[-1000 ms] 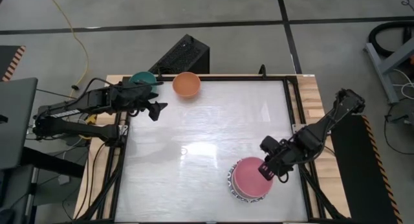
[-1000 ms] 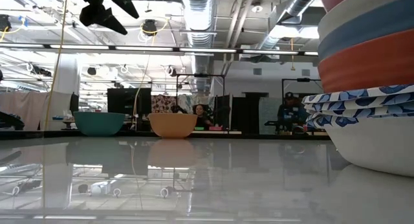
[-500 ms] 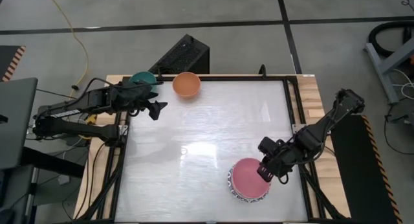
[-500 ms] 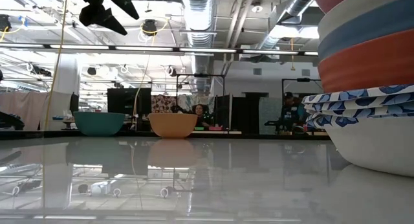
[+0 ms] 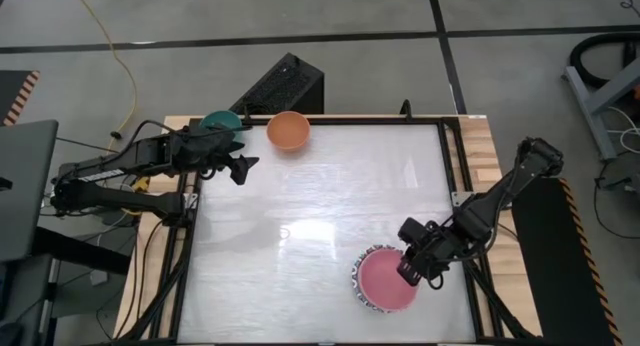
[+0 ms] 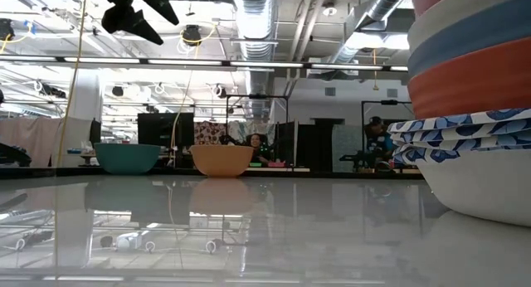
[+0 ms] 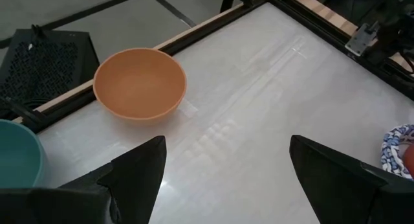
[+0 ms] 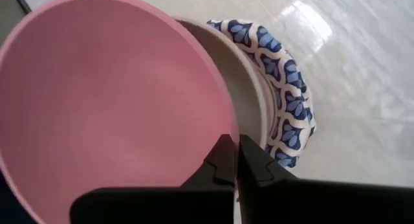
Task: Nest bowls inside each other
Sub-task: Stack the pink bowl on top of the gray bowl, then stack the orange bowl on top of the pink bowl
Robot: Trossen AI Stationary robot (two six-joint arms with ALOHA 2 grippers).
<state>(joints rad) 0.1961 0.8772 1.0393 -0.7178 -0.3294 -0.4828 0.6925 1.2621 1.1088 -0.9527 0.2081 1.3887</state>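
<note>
A stack of nested bowls [image 5: 372, 296] stands near the table's front right; in the low view the stack [image 6: 473, 113] shows patterned, red, blue and cream bowls. A pink bowl [image 5: 385, 281] is on top, with my right gripper [image 5: 408, 271] shut on its rim. A cream bowl [image 8: 249, 88] and a blue-and-white patterned rim [image 8: 288, 107] show beneath it. An orange bowl [image 5: 288, 130] and a teal bowl [image 5: 220, 121] rest on their bases at the far left. My left gripper [image 5: 240, 166] hovers open near them, above the table. My right gripper pinches the pink bowl's rim [image 8: 228, 134] on the side toward the table's right edge, one finger inside the bowl and one outside. The fingers slant down from the right. The bowl sits in the cream bowl's mouth; whether it rests there I cannot tell.
A black box [image 5: 285, 84] lies beyond the table's far edge. The wide white tabletop [image 5: 320, 206] between the two groups of bowls is bare. A dark frame rail [image 5: 452, 166] runs along the right side.
My right gripper has sunk a little with the pink bowl, toward the near edge, bringing the bowl lower over the stack. It has stayed shut on the rim.
</note>
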